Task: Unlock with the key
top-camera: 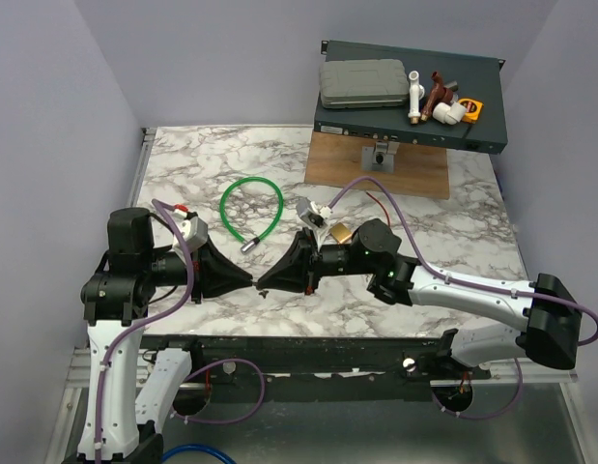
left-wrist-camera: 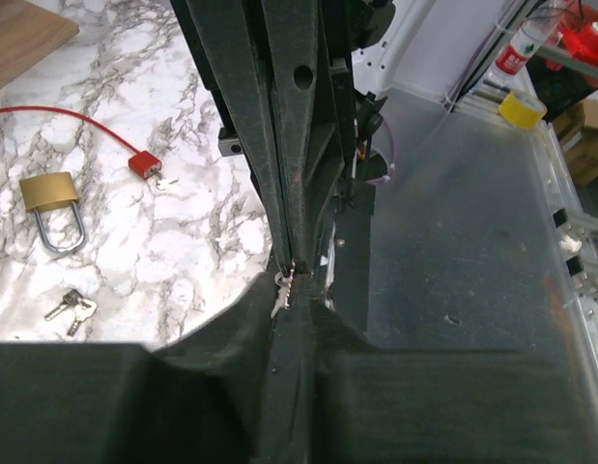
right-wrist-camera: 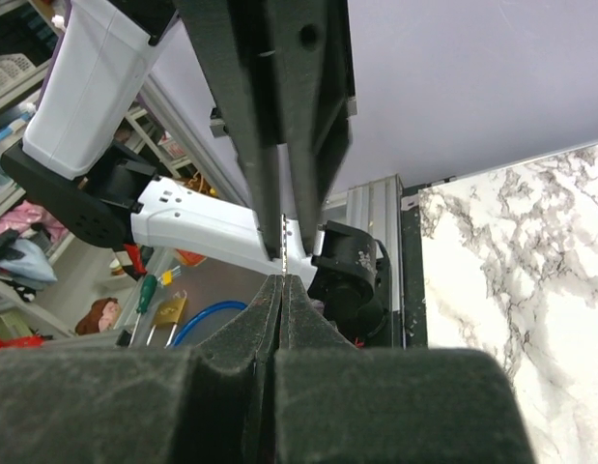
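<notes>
Currently, the left gripper and right gripper are set tip to tip over the near-centre part of the worktop. The right is clenched and the left slightly open, w/ a small silver key pinched right at the junction; its head seems held at the right tips and its toothed blade pointing between the left ones, though the exact hold can't be resolved. This is read as a mid-air handover or re-grip, prob. to get the blade exposed. The red-tagged key, on its thin red cord, is seen lying ungrasped on the worktop, just beside the padlock on its near-right side. A pair of keys on a ring is seen to the left of the padlock, closer to the gripper tips. The padlock is laid flat, far-right of the tips beside the right wrist, and its shackle looks seated in the body, so nothing is judged unlocked yet. Progress is est. early-to-mid: a key is picked up, but alignment w/ the keyhole, insertion, turn and shackle release are all left to be done.
</notes>
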Motion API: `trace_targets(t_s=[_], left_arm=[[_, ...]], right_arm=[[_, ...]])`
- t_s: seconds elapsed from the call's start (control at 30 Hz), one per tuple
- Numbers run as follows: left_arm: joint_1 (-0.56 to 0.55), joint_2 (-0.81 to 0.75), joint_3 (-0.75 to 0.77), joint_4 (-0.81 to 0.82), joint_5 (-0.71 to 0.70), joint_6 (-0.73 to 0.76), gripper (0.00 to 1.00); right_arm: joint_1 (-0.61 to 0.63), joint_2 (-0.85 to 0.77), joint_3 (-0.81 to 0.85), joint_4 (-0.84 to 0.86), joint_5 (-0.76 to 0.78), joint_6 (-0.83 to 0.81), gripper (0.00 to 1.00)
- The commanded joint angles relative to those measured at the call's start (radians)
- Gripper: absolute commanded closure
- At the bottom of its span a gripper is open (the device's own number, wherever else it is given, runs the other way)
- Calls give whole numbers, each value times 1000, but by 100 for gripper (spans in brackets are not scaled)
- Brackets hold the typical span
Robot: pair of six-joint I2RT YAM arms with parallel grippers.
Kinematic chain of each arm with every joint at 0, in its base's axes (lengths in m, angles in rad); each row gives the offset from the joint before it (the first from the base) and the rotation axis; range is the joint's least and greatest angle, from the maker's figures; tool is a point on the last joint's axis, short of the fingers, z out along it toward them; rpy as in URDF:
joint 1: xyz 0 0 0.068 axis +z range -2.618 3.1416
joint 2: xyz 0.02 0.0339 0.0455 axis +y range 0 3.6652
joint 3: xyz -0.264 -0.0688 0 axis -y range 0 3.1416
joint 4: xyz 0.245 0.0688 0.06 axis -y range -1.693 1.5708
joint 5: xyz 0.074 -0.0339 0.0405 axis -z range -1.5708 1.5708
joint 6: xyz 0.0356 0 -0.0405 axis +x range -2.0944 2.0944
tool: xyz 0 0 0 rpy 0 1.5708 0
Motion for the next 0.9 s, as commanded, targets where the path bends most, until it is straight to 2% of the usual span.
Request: trace_targets(t_s=[0.0, 0.07, 0.27, 0.4, 0.5, 0.7, 0.87], left_arm=[[6, -11, -9, 35, 11, -10, 66], [6, -8, -6, 36, -1, -11, 59], [6, 21, 3, -10, 24, 18, 57], [6, 67, 47, -176, 28, 166, 45], [6, 102, 73, -286, 26, 264, 44], [6, 113, 73, -314, 24, 293, 53], [3, 100, 78, -306, 25, 285, 80]], right_arm=[[-4, -4, 3, -40, -42, 7, 99], [-4, -4, 13, -61, -41, -2, 99], [-4, -1, 34, -113, -34, -18, 99], [-4, -13, 57, -179, -8, -71, 99], [-4, -17, 92, -248, 5, -122, 99], [-4, -9, 159, -340, 21, -190, 99], [-4, 15, 193, -377, 8, -207, 99]])
